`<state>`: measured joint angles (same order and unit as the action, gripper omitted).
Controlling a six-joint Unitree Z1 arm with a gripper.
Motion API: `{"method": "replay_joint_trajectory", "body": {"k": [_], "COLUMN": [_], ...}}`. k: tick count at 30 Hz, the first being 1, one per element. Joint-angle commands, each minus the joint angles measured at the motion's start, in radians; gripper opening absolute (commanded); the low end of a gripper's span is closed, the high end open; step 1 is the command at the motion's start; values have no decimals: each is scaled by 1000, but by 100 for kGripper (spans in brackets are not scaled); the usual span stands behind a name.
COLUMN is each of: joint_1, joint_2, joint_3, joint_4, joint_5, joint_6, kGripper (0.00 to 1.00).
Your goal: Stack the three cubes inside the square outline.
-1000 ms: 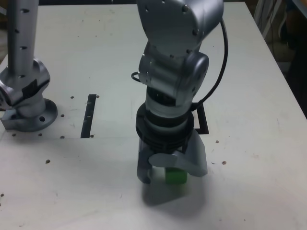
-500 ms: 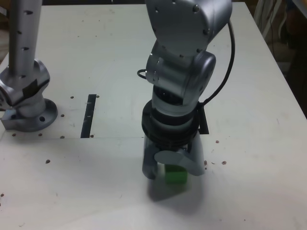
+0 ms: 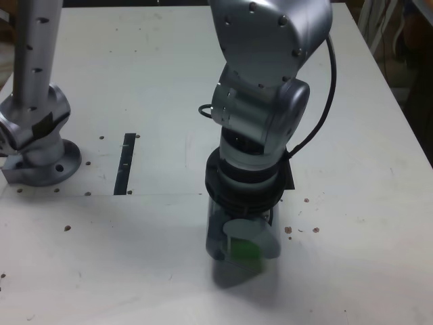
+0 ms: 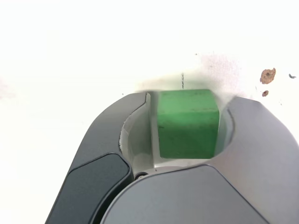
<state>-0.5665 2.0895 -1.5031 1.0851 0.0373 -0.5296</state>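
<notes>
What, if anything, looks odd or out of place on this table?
Nothing looks damaged or spilled. The green cube sits squarely between the gripper jaws. Only small brown specks mark the white table nearby.

Matt green cube [image 4: 188,122] between smooth, satin grey plastic-looking jaws; beneath, matt white counter [image 3: 135,257], speckled; above, brushed silver metal arm [image 3: 267,81].

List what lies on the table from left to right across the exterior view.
Second arm's base → narrow black strip → gripper around the green cube → brown specks.
</notes>
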Motion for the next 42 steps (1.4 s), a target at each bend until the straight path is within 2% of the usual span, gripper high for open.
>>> {"method": "replay_joint_trajectory", "body": {"k": [1,7,13,16,23,31,37,42], "joint_1": [2,2,2,2,27,190,347,423], "joint_2": [2,0,-17,-66,-236,-259,-255,-212], "joint_3": [8,4,-16,-43,-151,-220,-228,-218], "joint_4": [1,14,46,121,340,433,446,430], "joint_5": [-12,-33,-18,-1,67,83,77,77], "joint_6": [-5,-15,-16,-16,30,185,314,385], "kGripper": [26,21,17,17,17,17,17,17]}}
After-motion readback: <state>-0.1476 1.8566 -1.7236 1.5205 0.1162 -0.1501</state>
